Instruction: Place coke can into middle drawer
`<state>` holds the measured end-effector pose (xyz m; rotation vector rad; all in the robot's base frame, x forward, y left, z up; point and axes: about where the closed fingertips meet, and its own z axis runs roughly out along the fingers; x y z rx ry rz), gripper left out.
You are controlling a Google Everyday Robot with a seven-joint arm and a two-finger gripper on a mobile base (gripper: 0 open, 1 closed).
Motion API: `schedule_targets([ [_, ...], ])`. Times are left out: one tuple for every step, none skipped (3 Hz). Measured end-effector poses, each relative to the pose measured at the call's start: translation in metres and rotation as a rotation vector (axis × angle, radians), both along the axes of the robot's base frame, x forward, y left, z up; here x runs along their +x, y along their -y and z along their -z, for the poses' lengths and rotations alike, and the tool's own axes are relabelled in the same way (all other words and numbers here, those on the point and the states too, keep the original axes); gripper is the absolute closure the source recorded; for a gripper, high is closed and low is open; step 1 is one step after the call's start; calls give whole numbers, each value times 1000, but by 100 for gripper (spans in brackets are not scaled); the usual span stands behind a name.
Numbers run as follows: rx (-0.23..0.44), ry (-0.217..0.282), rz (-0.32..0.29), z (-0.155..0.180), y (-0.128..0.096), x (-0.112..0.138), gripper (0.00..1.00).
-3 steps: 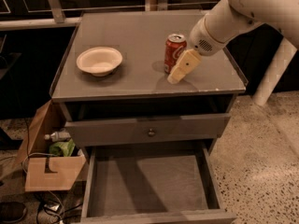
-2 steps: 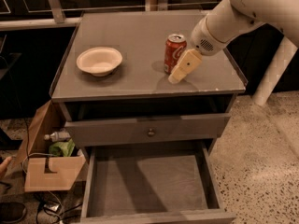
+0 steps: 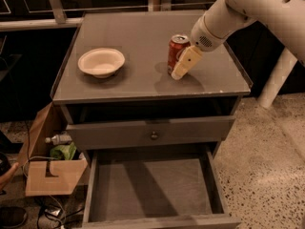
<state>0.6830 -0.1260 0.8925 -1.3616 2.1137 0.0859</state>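
Note:
The red coke can [image 3: 176,52] stands upright on the cabinet top [image 3: 143,42], right of centre. My gripper [image 3: 182,67] hangs from the white arm at the upper right, right against the can's right side, its cream tip well above the cabinet top. The middle drawer [image 3: 152,190] is pulled out at the bottom of the view. Its dark-grey floor is bare.
A cream round bowl [image 3: 101,62] sits on the left of the cabinet top. A shut drawer front with a round metal knob [image 3: 154,135] is above the open drawer. A cardboard box [image 3: 52,168] with a bottle and cables sits on the floor at the left. A white post [image 3: 276,78] stands at the right.

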Motion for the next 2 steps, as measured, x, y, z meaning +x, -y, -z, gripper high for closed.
schedule_targets([
  [4, -14, -13, 6, -5, 0, 0],
  [4, -14, -13, 6, -5, 0, 0],
])
